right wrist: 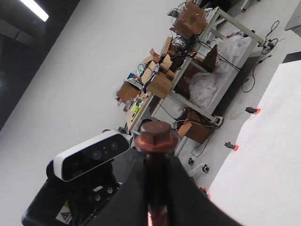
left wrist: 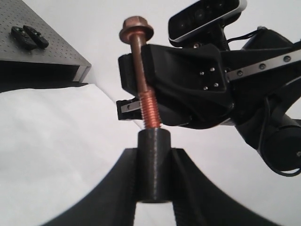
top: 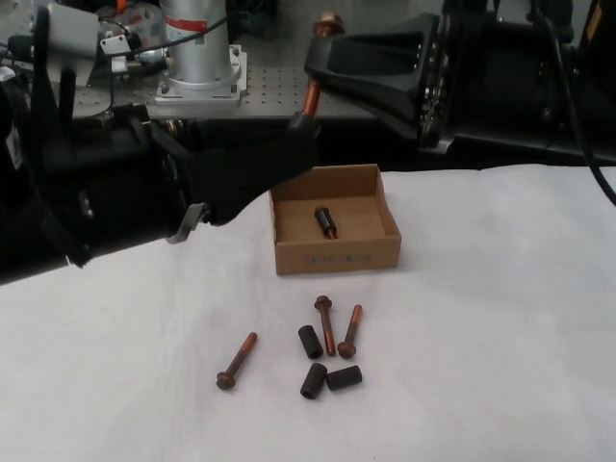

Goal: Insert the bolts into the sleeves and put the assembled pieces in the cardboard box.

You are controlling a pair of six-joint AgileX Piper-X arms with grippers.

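The bolt point(left wrist: 139, 70) stands with its threaded tip at the mouth of the black sleeve point(left wrist: 154, 162), the right gripper point(right wrist: 153, 179) pinching the bolt's shank directly above the left gripper point(left wrist: 154, 157), which pinches the sleeve, and the cardboard box point(top: 337, 258), holding one assembled piece point(top: 325, 221), sits lower, near both grippers.

The bolt point(right wrist: 156, 141) stands with its flanged hex head toward the camera, its shank clamped between the two black jaws of the right arm. Just beyond it sits a white-cased camera point(right wrist: 89, 154) on the other arm's black housing point(right wrist: 70, 202). Farther off, a metal rack point(right wrist: 225, 28) carries cardboard boxes point(right wrist: 192, 19) and plastic bags. The white-covered counter point(right wrist: 268, 155) lies along one edge.
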